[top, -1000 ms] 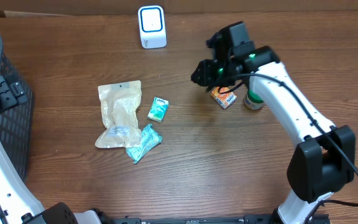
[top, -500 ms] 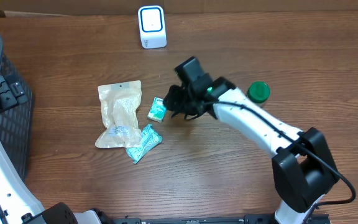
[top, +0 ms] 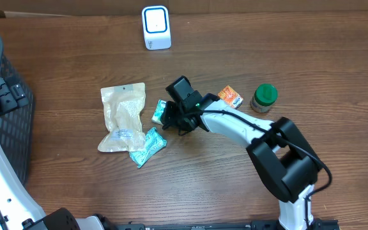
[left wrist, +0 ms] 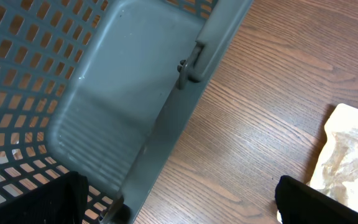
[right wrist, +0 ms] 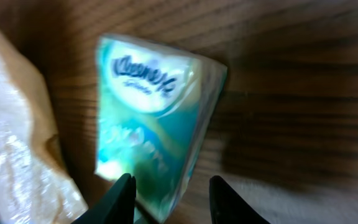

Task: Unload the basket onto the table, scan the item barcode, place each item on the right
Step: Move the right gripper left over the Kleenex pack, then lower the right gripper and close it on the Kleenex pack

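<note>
The right gripper (right wrist: 174, 200) is the arm on the job: it hangs right over the tissue pack (right wrist: 151, 118), its jaws apart and clamped on nothing. In the wrist view the pack lies just ahead of the fingertips, flat on the table, with its near end reaching in between them. Its long axis runs straight away from the jaws with a slight lean. The closing line therefore crosses the pack's narrow width, which looks like the right way to take it. The pack sits off-centre, though. Its near edge is touching or nearly under the left finger (right wrist: 124, 198), while bare wood shows between it and the other finger. The pouch (right wrist: 17, 137) lies just beyond that same left side, close against the pack. A small shift toward the pouch side would probably centre the grip, though the finger risks catching the pouch. The left gripper (left wrist: 182, 208) is well off, jaws wide, above the basket (left wrist: 73, 93). The scanner (top: 156, 27) stands well beyond the pack, farther ahead of the right jaws.
</note>
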You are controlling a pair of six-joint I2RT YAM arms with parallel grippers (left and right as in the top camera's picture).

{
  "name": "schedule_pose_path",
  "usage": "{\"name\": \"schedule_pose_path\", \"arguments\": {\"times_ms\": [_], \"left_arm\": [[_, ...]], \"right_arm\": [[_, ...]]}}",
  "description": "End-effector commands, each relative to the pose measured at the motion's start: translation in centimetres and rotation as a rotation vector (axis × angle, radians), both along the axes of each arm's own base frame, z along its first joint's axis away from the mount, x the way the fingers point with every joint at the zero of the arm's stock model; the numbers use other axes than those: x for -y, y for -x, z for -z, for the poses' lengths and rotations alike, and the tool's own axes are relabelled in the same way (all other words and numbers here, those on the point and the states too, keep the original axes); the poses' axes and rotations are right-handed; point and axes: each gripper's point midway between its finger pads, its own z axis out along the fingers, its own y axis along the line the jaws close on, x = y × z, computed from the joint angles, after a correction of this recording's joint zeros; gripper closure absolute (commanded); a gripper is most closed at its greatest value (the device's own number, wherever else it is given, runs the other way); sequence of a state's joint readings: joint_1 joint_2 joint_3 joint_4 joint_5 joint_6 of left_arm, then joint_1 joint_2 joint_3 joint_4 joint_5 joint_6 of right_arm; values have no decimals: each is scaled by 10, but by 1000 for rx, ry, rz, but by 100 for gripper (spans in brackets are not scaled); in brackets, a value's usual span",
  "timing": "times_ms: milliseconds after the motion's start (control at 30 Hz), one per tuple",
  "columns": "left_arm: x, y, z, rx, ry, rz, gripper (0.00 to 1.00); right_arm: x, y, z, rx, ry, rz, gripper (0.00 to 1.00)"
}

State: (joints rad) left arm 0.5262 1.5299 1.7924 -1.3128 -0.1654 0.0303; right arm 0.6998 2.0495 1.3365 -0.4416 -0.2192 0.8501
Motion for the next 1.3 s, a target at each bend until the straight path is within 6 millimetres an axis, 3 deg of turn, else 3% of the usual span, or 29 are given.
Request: {"name": "schedule_pose_path", "arguments": {"times_ms": [0,133,300,433,500,600,700,833,1267], "left_arm": [[-2,-1,-6,10,-13,10,0],[-2,-1,-6,10,-13,10,1],[-2,-1,-6,10,-13,10,0],[-2,-1,-6,10,-13,10,0],[-2,-1,-6,10,-13,10,0],[-2,-1,-6,10,-13,10,1],[-2,-1,-6,10,-13,10,0],[-2,-1,-6,10,-13,10,1],[-2,-1,-6,10,-13,10,0]], "right_arm": [[-5,8,17,-52,-15,-12,67],[-4,6,18,-38,-11,-33,75],[-6,9,9,5,-20,-189,96],[10,2,-18,60,10,-342,96],[18,1,-40,116,-5,-508,96],[25,16,-73,183,-102,-800,96],[38,26,-92,219,-157,-967,96],[59,23,-88,245,-129,-1039,96],[81,9,-49,251,88,-1044,96]]}}
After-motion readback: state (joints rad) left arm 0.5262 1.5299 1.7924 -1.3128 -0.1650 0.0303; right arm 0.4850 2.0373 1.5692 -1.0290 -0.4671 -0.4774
